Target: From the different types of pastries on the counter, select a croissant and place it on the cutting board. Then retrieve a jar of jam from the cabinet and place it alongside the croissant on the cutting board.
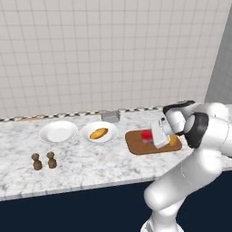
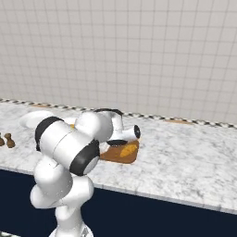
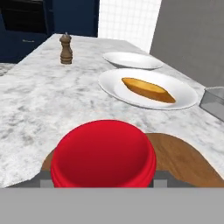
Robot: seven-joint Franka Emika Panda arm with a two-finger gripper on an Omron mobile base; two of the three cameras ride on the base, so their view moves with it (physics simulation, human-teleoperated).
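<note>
Two brown shakers stand left of two white plates.

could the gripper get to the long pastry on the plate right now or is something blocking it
Probably not yet: the gripper is shut on the jar of jam over the cutting board. Once freed, the way to the long pastry on its plate looks open.

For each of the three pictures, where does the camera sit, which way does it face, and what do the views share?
Left base view: behind-left, facing the marbled white-and-grey counter; white arm at lower right.
Right base view: behind-right; arm at lower left, short golden croissant on the board.
Hand view: low along the counter, over the red-lidded jam jar between the gripper tips.
Shared: reddish-brown wooden cutting board.
</note>
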